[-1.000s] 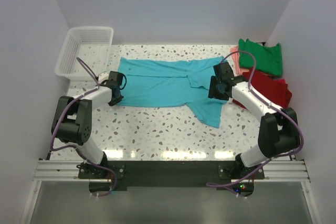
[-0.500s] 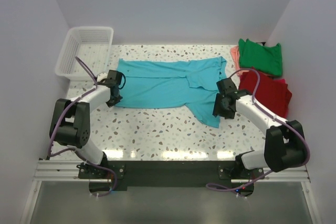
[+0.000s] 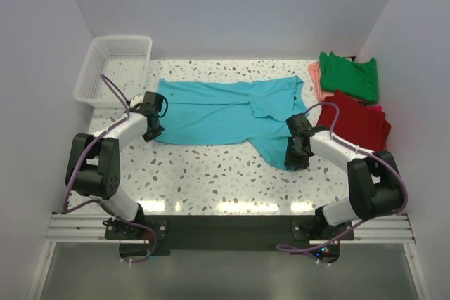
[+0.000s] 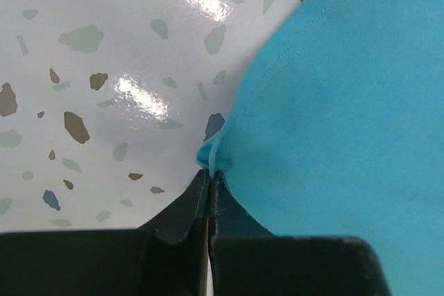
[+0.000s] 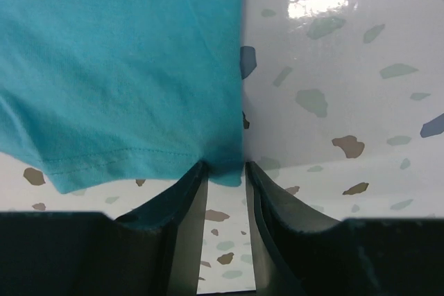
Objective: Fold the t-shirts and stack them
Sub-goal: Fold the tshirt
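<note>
The turquoise t-shirt (image 3: 225, 110) lies spread flat across the middle of the table, with a flap hanging toward the near right. My left gripper (image 3: 152, 130) is at its left edge and is shut on a pinch of the hem (image 4: 211, 161). My right gripper (image 3: 295, 156) is at the near right corner of the flap. Its jaws stand open on either side of that corner (image 5: 223, 168), which lies between the fingertips. The green t-shirt (image 3: 349, 75), the red one (image 3: 360, 121) and the salmon-pink one (image 3: 316, 79) lie piled at the far right.
A white lattice basket (image 3: 112, 68) stands at the far left corner. White walls close in the left, right and back. The terrazzo table (image 3: 211, 173) shows bare in front of the shirt.
My right gripper has moved from the shirt's upper right part down toward me to the flap's near corner. My left gripper has shifted slightly along the left hem.
</note>
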